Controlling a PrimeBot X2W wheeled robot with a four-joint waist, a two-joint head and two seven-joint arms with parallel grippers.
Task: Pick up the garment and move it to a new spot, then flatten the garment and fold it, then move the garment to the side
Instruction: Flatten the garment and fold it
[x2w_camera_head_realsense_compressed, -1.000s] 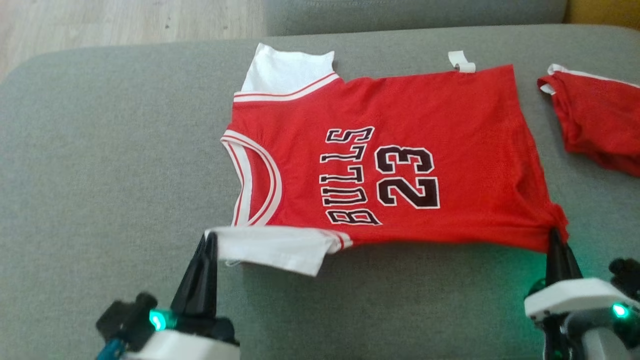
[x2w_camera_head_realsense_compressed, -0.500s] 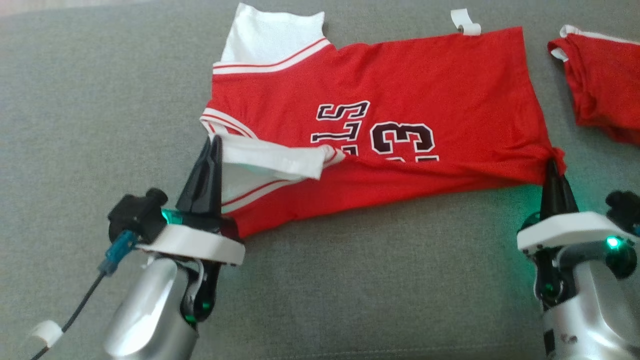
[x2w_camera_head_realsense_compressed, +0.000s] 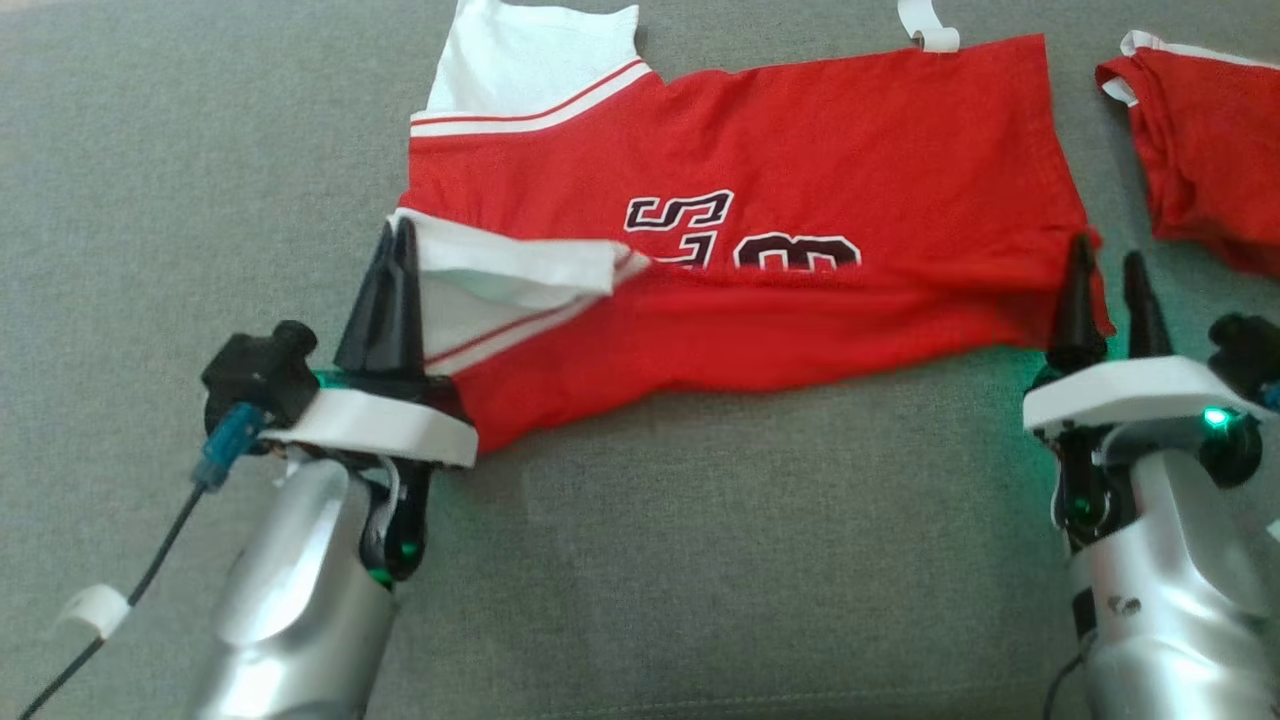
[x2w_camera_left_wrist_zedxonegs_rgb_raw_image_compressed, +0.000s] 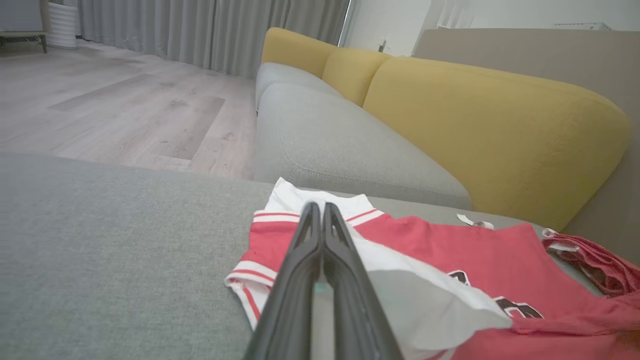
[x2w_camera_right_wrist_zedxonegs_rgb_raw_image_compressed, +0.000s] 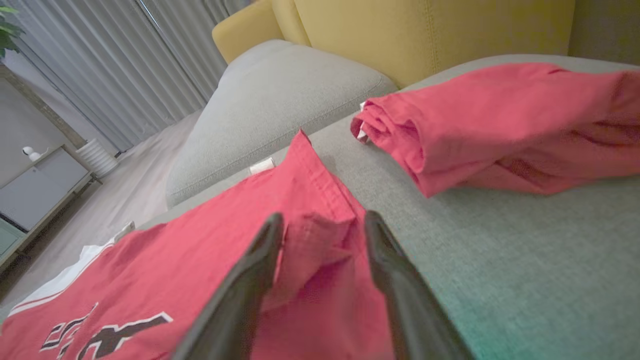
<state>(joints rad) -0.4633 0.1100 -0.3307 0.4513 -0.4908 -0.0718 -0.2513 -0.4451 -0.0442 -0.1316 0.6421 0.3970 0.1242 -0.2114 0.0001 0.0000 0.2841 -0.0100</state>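
Lower right, the right pincer (x2w_camera_head_realsense_compressed: 1105, 250) has just spread, letting the jersey (x2w_camera_head_realsense_compressed: 850, 140) go; the left pincer (x2w_camera_head_realsense_compressed: 396, 232) still pinches the sleeve (x2w_camera_head_realsense_compressed: 520, 268) mid-fold.

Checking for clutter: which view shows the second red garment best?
Right wrist view: the second red garment lies large, bunched, apart from the jersey. Head view crops it; left wrist view catches an edge.

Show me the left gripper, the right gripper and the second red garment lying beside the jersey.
left gripper (x2w_camera_head_realsense_compressed: 395, 230): head view, between fingertips shut on the jersey (x2w_camera_head_realsense_compressed: 820, 120).
right gripper (x2w_camera_head_realsense_compressed: 1105, 255): head view, gap between its parted fingertips.
second red garment (x2w_camera_head_realsense_compressed: 1205, 150): head view, middle of its red cloth.
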